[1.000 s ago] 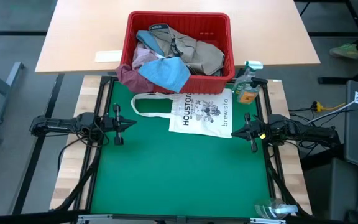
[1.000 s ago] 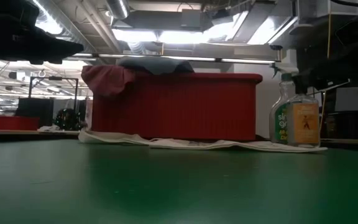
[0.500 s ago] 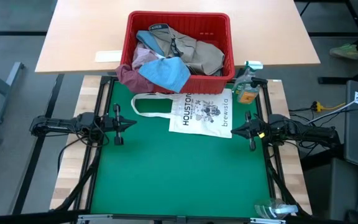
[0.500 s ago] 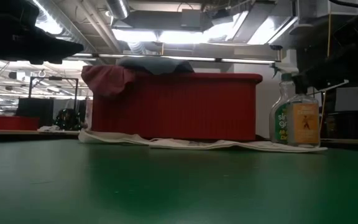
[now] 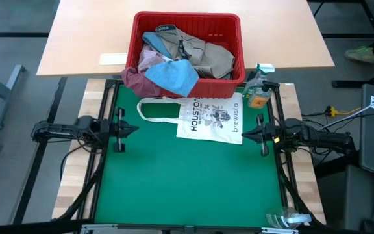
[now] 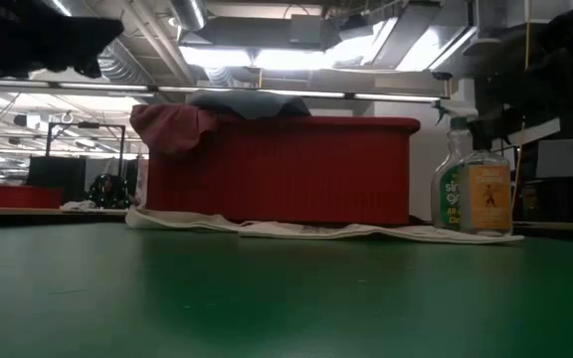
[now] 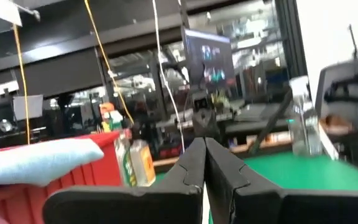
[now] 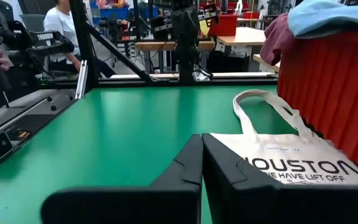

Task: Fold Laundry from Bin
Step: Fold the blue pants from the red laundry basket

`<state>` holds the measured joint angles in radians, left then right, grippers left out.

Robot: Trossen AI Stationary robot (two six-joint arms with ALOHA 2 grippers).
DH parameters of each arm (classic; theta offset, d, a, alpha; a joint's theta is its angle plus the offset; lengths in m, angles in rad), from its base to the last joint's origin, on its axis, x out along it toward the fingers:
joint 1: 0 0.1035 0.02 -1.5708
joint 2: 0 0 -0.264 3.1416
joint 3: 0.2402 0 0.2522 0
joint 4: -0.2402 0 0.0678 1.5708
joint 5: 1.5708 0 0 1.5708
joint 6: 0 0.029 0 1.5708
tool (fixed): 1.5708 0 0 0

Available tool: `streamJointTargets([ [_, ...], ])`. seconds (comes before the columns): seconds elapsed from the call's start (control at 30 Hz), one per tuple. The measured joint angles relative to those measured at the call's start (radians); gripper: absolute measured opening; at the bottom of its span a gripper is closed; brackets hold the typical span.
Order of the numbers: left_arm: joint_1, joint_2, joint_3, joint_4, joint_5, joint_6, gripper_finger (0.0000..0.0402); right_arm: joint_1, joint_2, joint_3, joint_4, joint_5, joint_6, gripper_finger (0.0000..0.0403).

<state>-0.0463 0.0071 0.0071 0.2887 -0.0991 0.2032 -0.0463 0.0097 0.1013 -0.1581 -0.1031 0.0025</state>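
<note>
At twelve o'clock on the table sits the bin (image 5: 187,47), the laundry (image 5: 177,62) heaped in it and a maroon piece (image 5: 133,79) drooping over the rim, while my left gripper (image 5: 131,128) at nine o'clock and my right gripper (image 5: 247,135) at three both hover with fingers pressed together, holding nothing. My worry is the tote bag (image 5: 210,118) spread just in front of the bin: reaching across it, I could snag its handle. Tangled garments could also lift as one clump, or the bin could slide toward the spray bottle (image 5: 258,90) beside it.
</note>
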Motion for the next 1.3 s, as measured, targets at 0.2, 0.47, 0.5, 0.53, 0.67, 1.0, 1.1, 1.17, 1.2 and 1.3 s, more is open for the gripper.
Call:
streamJointTargets([
  [0.2, 0.000, 0.000, 0.000, 0.098, -0.081, -0.280, 0.0002, 0.000, 0.000, 0.000, 0.000, 0.001, 0.000, 0.0005],
  [0.47, 0.000, 0.000, 0.000, 0.235, -0.121, -0.329, 0.0069, 0.000, 0.000, 0.001, 0.000, 0.016, 0.001, 0.0005],
  [0.5, 0.000, 0.000, 0.000, 0.242, -0.107, -0.328, 0.0078, 0.000, 0.000, 0.001, 0.000, 0.016, 0.007, 0.0005],
  [0.53, 0.000, 0.000, 0.000, 0.244, -0.099, -0.326, 0.0087, 0.000, 0.000, 0.002, 0.000, 0.017, 0.016, 0.0005],
  [0.67, 0.000, 0.000, 0.000, 0.244, -0.157, -0.301, 0.0108, 0.000, 0.000, 0.002, 0.000, 0.034, 0.026, 0.0005],
  [1.0, 0.000, 0.033, 0.000, 0.261, -0.172, -0.305, 0.0115, 0.000, 0.000, 0.002, 0.002, 0.078, 0.027, 0.0005],
  [1.1, 0.000, 0.096, 0.000, 0.304, -0.176, -0.305, 0.0114, 0.000, 0.000, 0.002, 0.018, 0.078, 0.027, 0.0005],
  [1.17, 0.000, 0.151, 0.002, 0.363, -0.177, -0.299, 0.0113, 0.000, 0.000, 0.002, 0.042, 0.078, 0.027, 0.0005],
  [1.2, 0.000, 0.183, 0.013, 0.376, -0.179, -0.289, 0.0113, 0.000, 0.000, 0.002, 0.057, 0.078, 0.026, 0.0005],
  [1.3, 0.000, 0.283, 0.067, 0.385, -0.183, -0.237, 0.0113, 0.000, 0.000, 0.003, 0.091, 0.078, 0.027, 0.0005],
])
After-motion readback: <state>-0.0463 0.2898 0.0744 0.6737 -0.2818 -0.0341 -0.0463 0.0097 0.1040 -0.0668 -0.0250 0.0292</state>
